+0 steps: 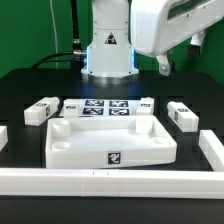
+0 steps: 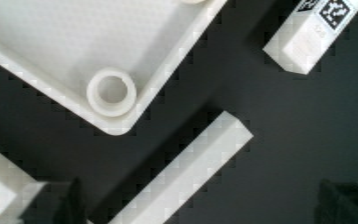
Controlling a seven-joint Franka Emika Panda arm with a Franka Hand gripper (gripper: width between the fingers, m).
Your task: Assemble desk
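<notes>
The fingers (image 2: 34, 203) are wide apart and hold nothing. A long white bar (image 2: 190, 170) lies below the gap between them. The desk top (image 2: 69, 50), with its round corner hole (image 2: 110, 90), lies just past them. One leg (image 2: 309, 40) lies farther off.

A black work desk (image 1: 30, 85) bears the flat white marker board (image 1: 107, 107), printed with several black-and-white tags, near the exterior view's middle, slightly toward 12 o'clock. A long white border rail (image 1: 110, 182) runs across at 6 o'clock. A second rail (image 1: 212, 150) slants in at 4 o'clock, and a short white rail end (image 1: 3, 137) shows at 9 o'clock. A green wall (image 1: 30, 25) stands behind, with dark cables (image 1: 72, 30) at 11 o'clock.
</notes>
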